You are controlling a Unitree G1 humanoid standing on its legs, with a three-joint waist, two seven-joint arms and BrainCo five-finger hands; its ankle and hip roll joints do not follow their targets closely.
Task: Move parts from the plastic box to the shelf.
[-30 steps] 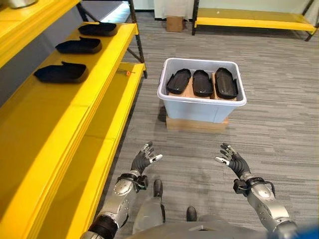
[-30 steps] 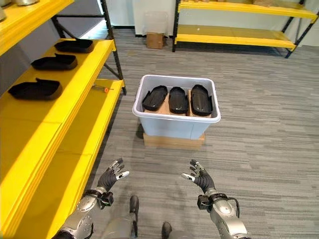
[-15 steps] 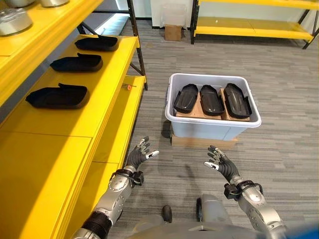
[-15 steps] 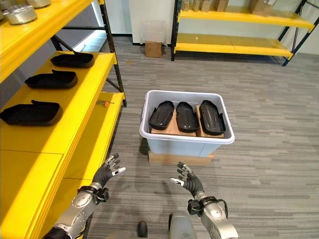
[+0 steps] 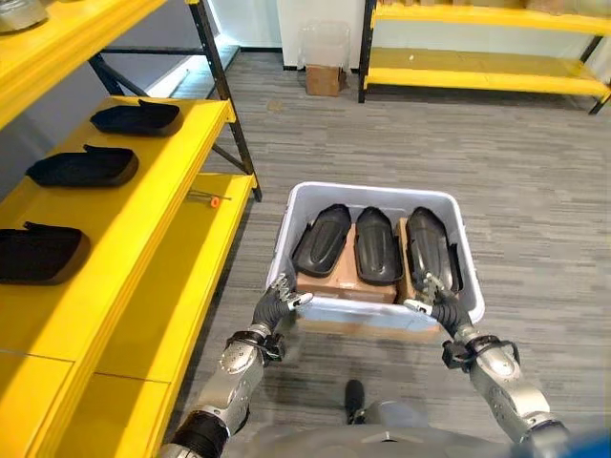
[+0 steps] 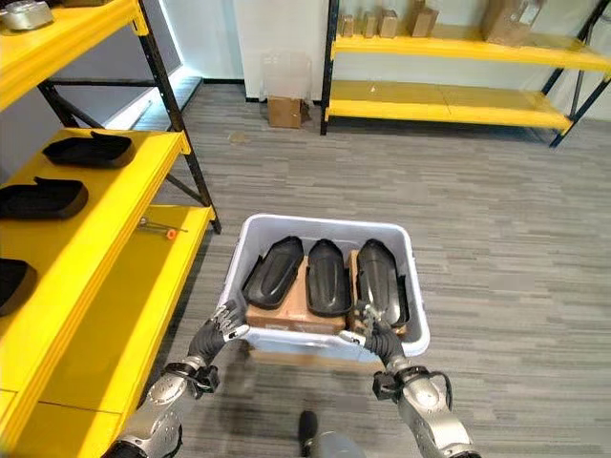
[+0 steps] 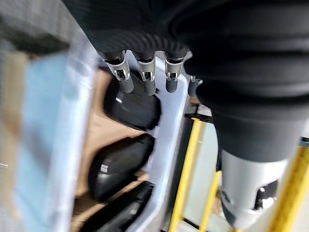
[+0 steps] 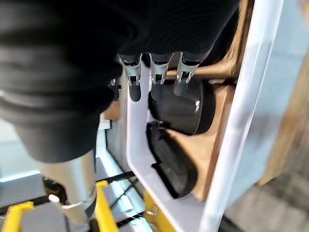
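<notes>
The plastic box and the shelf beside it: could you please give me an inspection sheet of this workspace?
Surface: grey striped floor; yellow shelf on the robot's left.
Job's things: three black parts side by side in the plastic box, on brown cardboard; three more parts on the shelf.
Clutter: small orange-tipped item on the lower shelf board.
Hands: left hand and right hand open at the box's near rim.
Cables: nothing seen.
Surroundings: second yellow rack, cardboard carton.

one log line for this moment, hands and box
left hand: open, at plastic box near rim | right hand: open, at near rim | parts: in box | shelf: holds others
</notes>
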